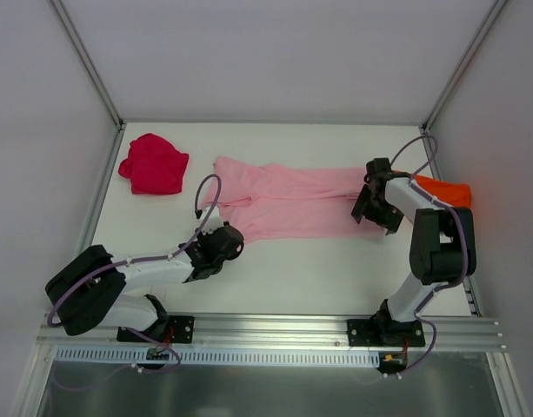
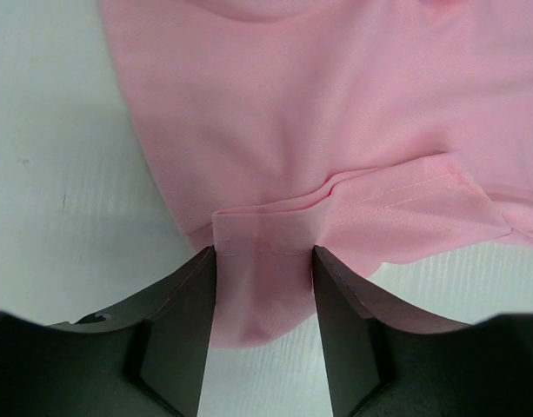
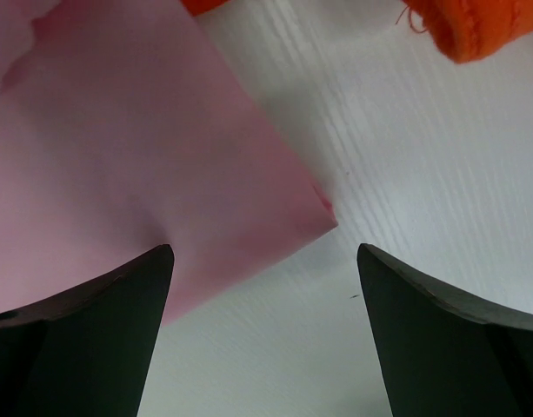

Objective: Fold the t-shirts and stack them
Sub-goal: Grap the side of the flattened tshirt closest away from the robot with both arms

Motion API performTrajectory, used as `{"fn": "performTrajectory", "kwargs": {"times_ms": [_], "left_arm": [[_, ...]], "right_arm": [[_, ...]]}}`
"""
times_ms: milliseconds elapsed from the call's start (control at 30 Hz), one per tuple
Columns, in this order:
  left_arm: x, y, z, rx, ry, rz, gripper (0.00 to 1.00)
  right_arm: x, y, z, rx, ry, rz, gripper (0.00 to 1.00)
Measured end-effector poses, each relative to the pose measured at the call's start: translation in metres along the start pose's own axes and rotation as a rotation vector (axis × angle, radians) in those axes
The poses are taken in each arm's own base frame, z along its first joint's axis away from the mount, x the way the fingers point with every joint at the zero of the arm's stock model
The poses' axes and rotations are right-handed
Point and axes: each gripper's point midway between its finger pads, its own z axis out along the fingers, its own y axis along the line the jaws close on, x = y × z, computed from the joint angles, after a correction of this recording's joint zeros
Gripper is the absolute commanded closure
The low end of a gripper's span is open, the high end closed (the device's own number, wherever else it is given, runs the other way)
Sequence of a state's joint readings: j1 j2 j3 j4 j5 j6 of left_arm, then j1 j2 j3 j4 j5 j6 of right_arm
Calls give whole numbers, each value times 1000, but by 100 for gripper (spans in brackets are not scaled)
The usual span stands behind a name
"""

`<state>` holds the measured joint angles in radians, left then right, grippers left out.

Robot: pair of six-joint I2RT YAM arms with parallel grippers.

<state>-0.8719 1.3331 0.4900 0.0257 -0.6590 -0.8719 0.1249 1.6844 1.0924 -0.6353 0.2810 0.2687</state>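
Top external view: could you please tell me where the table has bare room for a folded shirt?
Bare: the far strip between the pink t-shirt and the back wall, and the near strip between it and the front rail, with the left arm and right arm at its ends. Crowded: the right edge, by the orange t-shirt.

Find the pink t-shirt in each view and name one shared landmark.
Top external: pink t-shirt stretched across the middle of the white table.
Left wrist: fills the upper frame, hem inside the left claw.
Right wrist: upper left, corner near the right claw.
Shared landmark: the white table.
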Motion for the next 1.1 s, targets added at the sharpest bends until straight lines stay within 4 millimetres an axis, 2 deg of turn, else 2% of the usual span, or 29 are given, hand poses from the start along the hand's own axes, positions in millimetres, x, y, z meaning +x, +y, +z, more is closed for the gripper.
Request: {"fn": "performTrajectory", "kwargs": {"times_ms": [133,267,400,500,600,667,700,733,800,867,967,1100], "left_arm": [[0,1,-1,2,-2,1,55],[0,1,-1,2,-2,7,52],[-1,1,-1,4,-4,9,55],[-1,0,-1,7,-6,10,62],[-2,-1,-1,9,-9,9,76],[-3,-1,-1,12,-11,7,80],[-3,-1,0,12,-12,7,88],[-3,-2,0,12,-12,6,91],[-3,-2,0,13,-14,6,91],[-3,-2,0,12,-14,6,97],[-3,-2,0,12,-15,6,100],[-3,-2,0,12,-15,6,100]], "right_arm": [[1,-10,12,29,29,23,8],[1,-12,11,38,25,22,8],[-4,-17,8,63,-2,25,7],[-7,-24,4,92,-24,27,7],[-7,-28,3,109,-27,29,7],[-8,-29,4,109,-25,36,7],[-8,-29,4,107,-22,40,7],[-7,-29,5,101,-17,44,7],[-7,-27,6,80,-9,55,8],[-6,-23,7,48,4,63,9],[1,-11,10,-27,36,67,11],[6,1,10,-98,63,64,22]]}}
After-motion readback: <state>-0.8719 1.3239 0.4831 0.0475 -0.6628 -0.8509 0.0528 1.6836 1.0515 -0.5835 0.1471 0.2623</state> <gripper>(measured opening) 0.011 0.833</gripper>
